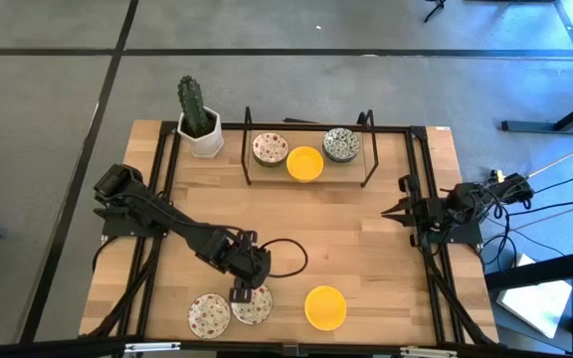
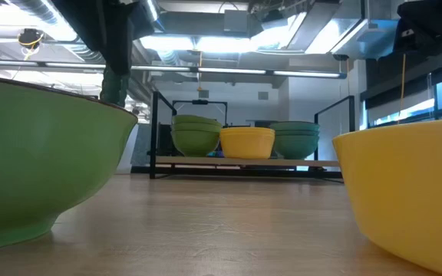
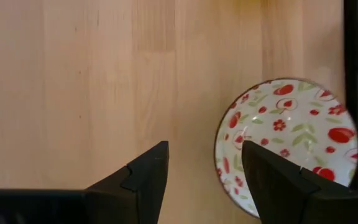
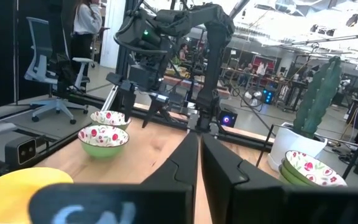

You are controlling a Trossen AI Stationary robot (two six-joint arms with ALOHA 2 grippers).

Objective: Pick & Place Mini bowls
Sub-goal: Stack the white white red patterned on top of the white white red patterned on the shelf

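Two red-floral mini bowls sit near the table's near edge: one point(image 1: 252, 305) point(image 3: 288, 143) directly under my left gripper and one point(image 1: 209, 315) to its left. A yellow mini bowl point(image 1: 325, 307) rests to their right. My left gripper point(image 1: 239, 291) point(image 3: 204, 174) is open and points down. One finger point(image 3: 272, 180) is over that bowl's rim, the other point(image 3: 145, 177) over bare wood. Stacked red-floral point(image 1: 270, 149), yellow point(image 1: 304, 163) and blue-green point(image 1: 341, 145) bowls sit in the far rack. My right gripper point(image 1: 394, 211) point(image 4: 199, 140) is shut at the right edge. My left gripper comes at the red-floral bowl from above, with one finger point(image 3: 272, 180) overlapping the bowl's rim point(image 3: 224, 140). I cannot tell whether the finger touches the rim. The bowl sits flat on the table.
A white cactus pot point(image 1: 199, 124) stands at the far-left corner beside the black wire rack point(image 1: 247, 149). Black rails point(image 1: 167, 189) run along both table sides. Bare wood lies between the rack and the near bowls. People and chairs show in the room beyond.
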